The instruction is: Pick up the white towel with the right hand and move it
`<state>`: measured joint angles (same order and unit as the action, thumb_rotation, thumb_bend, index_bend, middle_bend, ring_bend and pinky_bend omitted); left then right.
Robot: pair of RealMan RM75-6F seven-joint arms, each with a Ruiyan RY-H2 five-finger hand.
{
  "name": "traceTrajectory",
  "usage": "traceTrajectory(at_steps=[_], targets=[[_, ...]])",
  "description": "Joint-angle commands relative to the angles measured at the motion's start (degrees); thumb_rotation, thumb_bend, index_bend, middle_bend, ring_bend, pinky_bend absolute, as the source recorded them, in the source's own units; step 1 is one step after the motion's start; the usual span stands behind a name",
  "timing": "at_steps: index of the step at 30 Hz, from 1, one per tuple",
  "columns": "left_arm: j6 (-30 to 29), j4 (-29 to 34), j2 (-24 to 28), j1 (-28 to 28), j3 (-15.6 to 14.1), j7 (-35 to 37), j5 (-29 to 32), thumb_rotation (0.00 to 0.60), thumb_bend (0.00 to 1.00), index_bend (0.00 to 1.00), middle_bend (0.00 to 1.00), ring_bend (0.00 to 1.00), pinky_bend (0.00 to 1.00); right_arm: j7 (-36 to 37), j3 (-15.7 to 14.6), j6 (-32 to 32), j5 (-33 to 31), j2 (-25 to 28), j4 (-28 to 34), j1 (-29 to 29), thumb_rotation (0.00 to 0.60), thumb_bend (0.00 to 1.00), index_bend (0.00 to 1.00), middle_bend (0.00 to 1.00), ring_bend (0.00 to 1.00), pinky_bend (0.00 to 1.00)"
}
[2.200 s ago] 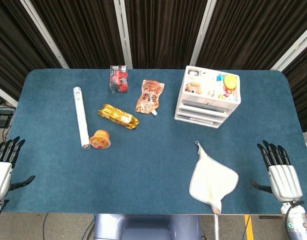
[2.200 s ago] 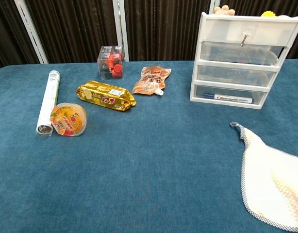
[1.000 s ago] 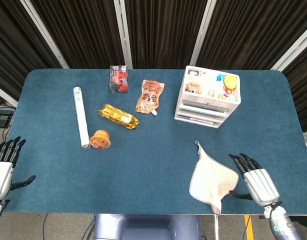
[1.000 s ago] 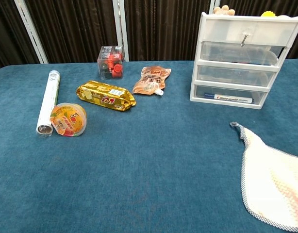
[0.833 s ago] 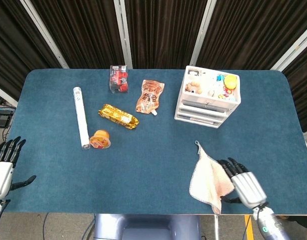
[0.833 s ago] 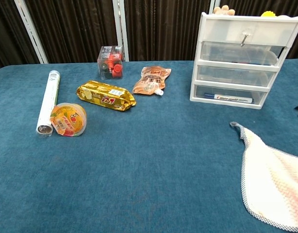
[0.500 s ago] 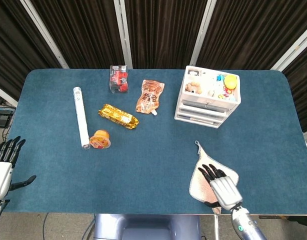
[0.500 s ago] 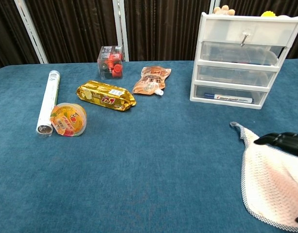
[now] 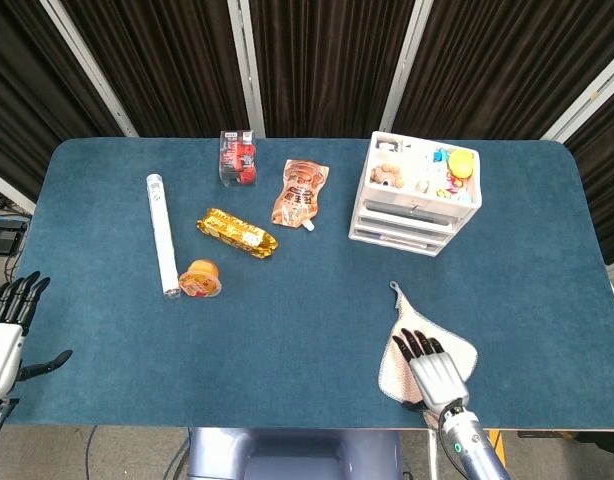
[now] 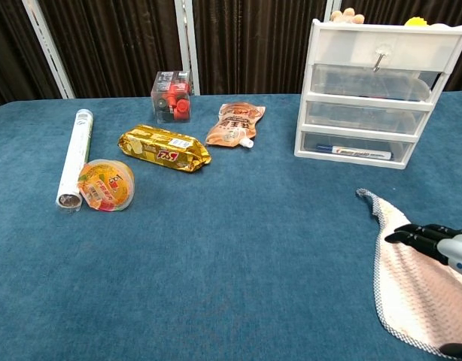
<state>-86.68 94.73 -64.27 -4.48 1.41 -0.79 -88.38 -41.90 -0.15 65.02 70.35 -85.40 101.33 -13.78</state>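
The white towel (image 9: 408, 320) lies flat on the blue table (image 9: 307, 330) near the front edge, right of centre, its corner loop pointing away from me. My right hand (image 9: 434, 372) lies over the towel's middle with its fingers (image 9: 419, 346) stretched out and apart, holding nothing. In the chest view the towel (image 10: 411, 297) fills the lower right and the dark fingers (image 10: 411, 235) of my right hand (image 10: 442, 244) reach in from the right edge over it. Whether they touch the cloth I cannot tell. My left hand (image 9: 5, 330) hangs open beyond the table's left front corner.
A white drawer unit (image 9: 417, 195) with small toys on top stands behind the towel. At the left are an orange pouch (image 9: 300, 193), a gold snack packet (image 9: 237, 232), a white tube (image 9: 162, 235), an orange cup (image 9: 200, 279) and a clear box (image 9: 238, 158).
My right hand has come in from the table's right front edge, leftward, and now lies over the towel. The towel and the left hand have not moved.
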Motion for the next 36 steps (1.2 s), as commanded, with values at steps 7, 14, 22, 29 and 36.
traceTrajectory(at_steps=[7, 14, 22, 29, 36], targets=[[0.07, 0.06, 0.0, 0.04, 0.01, -0.14, 0.19, 0.6, 0.0, 0.0, 0.0, 0.0, 0.0, -0.28, 0.91, 1.64, -1.29, -2.25, -3.19, -0.9, 0.6, 0.01, 0.17, 0.17, 0.14, 0.39], [0.17, 0.19, 0.03, 0.03, -0.01, -0.22, 0.29, 0.6, 0.0, 0.0, 0.0, 0.0, 0.0, 1.75, 0.7, 2.16, -0.33, -3.59, -5.6, -1.26, 0.6, 0.1, 0.4, 0.4, 0.38, 0.59], [0.17, 0.24, 0.08, 0.03, -0.02, -0.07, 0.24, 0.6, 0.0, 0.0, 0.0, 0.0, 0.0, 4.91, 0.2, 3.35, 2.48, -4.42, -8.12, -1.43, 0.6, 0.26, 0.51, 0.55, 0.55, 0.72], [0.12, 0.25, 0.05, 0.05, -0.02, -0.04, 0.21, 0.6, 0.0, 0.0, 0.0, 0.0, 0.0, 7.57, 0.02, 4.44, 5.05, -4.57, -9.0, -1.58, 0.6, 0.34, 0.61, 0.65, 0.65, 0.82], [0.16, 0.29, 0.01, 0.04, 0.03, -0.13, 0.33, 0.6, 0.0, 0.0, 0.0, 0.0, 0.0, 11.14, 0.55, 5.73, 7.38, -4.48, -9.31, -1.74, 0.6, 0.38, 0.66, 0.72, 0.73, 0.9]])
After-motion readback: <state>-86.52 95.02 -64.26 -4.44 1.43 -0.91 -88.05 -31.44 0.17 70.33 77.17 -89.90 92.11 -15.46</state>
